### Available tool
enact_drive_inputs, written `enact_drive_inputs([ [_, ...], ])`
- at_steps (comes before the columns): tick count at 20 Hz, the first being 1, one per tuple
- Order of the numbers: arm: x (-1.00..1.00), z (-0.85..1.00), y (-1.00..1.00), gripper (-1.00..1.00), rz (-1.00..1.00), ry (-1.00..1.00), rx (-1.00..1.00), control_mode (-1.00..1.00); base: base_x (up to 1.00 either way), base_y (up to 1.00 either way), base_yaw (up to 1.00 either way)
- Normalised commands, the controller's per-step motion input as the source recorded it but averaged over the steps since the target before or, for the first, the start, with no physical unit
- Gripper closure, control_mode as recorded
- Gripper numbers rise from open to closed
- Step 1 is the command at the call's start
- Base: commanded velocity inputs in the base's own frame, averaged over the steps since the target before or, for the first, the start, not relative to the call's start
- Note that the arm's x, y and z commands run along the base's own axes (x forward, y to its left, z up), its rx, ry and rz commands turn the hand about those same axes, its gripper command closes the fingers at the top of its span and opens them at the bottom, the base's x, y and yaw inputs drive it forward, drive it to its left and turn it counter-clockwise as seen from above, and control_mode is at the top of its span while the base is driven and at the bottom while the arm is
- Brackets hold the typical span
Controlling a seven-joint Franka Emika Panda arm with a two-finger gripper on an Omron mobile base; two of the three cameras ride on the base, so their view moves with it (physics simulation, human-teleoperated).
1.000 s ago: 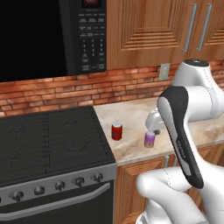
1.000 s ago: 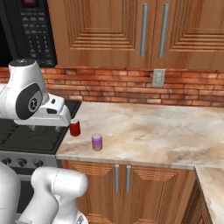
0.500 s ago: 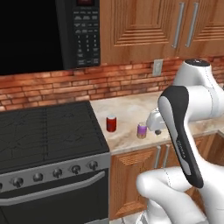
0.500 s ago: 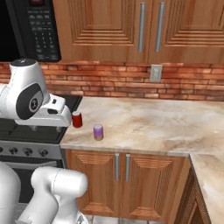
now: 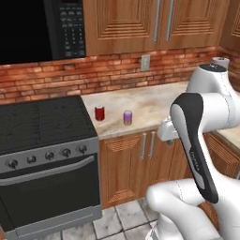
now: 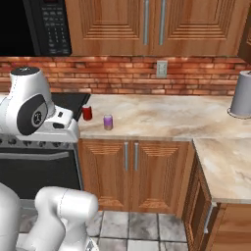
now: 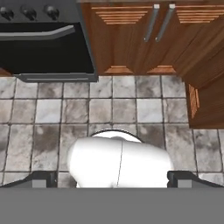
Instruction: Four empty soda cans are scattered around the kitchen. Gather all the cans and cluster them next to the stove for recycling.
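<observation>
- Camera backed off since earlier frames; we see both cans sitting smaller, mid-frame.
- Red can point(image 5: 99, 113) and purple can point(image 5: 127, 117) stand apart on counter point(image 5: 154, 104), right of stove point(image 5: 42, 123).
- Gripper point(image 7: 112, 178) fingertips wide apart, holding nothing, over floor tiles point(image 7: 111, 109).

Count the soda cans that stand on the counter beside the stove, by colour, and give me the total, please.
Red can: 1, nearest the stove
Purple can: 1, to the right of the red one, apart from it
Total: 2 cans on the counter
</observation>
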Motion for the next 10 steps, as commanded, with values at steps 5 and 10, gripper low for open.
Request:
enact_drive_inputs([
  [5,0.00,0.00,0.00,-1.00,0.00,0.00,0.00,1.00,-0.18,-0.17,-0.05],
  [10,0.00,0.00,0.00,-1.00,0.00,0.00,0.00,1.00,-0.02,-0.07,-0.46],
])
